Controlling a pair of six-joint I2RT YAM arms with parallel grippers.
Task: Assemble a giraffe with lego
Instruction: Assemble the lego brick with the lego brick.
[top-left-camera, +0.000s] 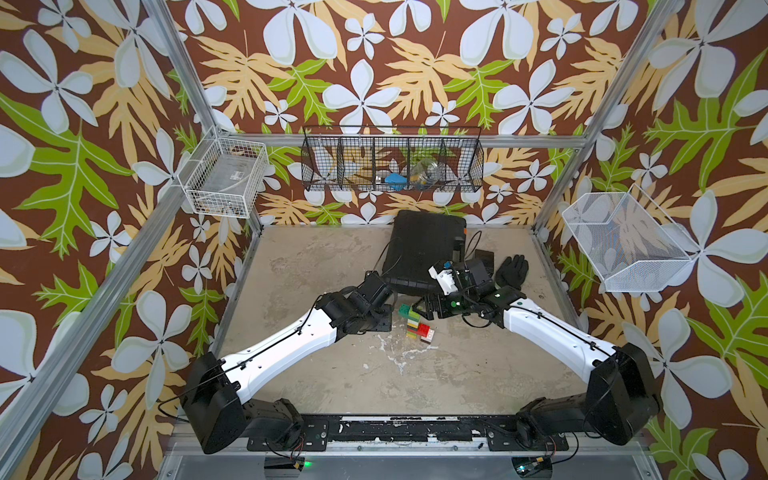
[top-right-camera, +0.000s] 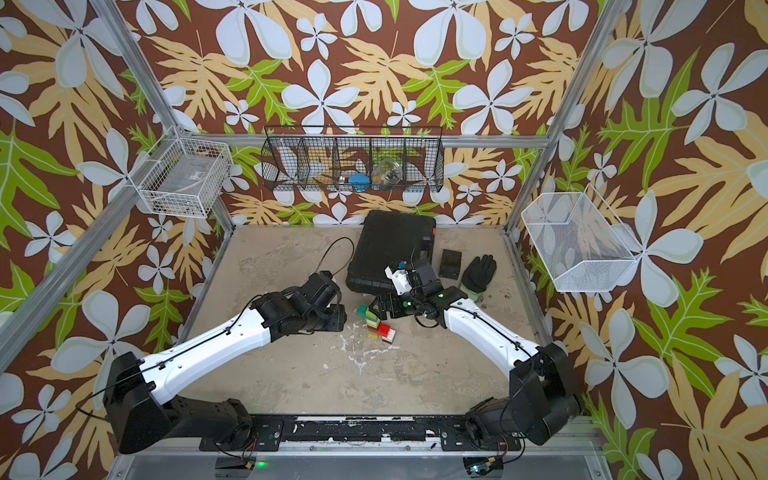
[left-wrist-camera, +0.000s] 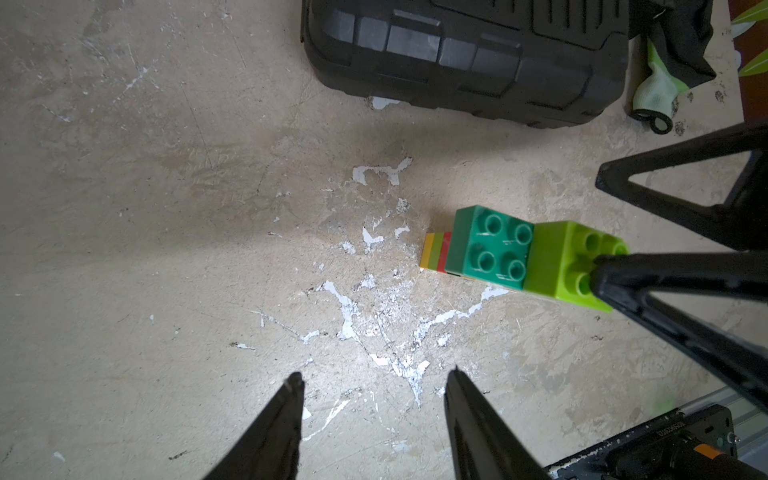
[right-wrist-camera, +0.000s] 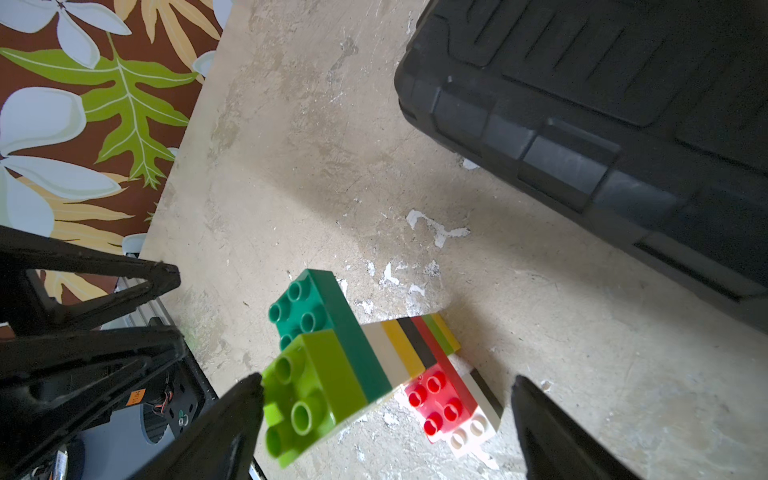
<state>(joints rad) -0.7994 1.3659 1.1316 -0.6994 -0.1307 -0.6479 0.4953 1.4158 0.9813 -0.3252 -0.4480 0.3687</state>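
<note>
Because the wide-open right claw (right-wrist-camera: 386, 381) has one finger against the lime green studded brick (right-wrist-camera: 307, 399) that tops the dark green head brick (left-wrist-camera: 490, 249), the likeliest mishap is a sideways shove that tips the tall, thin multicoloured brick giraffe (top-left-camera: 415, 322) or pops the lime piece loose. That figure sits at the centre of the worn beige table (top-left-camera: 332, 374) in both top views, seemingly upright, though I cannot be sure. About half open and empty, the left claw (left-wrist-camera: 374, 376) hangs over bare table left of the giraffe, too far off to brace it. Just above the giraffe in the top views the black ribbed plastic case (top-left-camera: 424, 249) crowds close, and a black glove (top-right-camera: 480, 272) lies to its right. Open room spreads toward the lower and left parts of those views.
</note>
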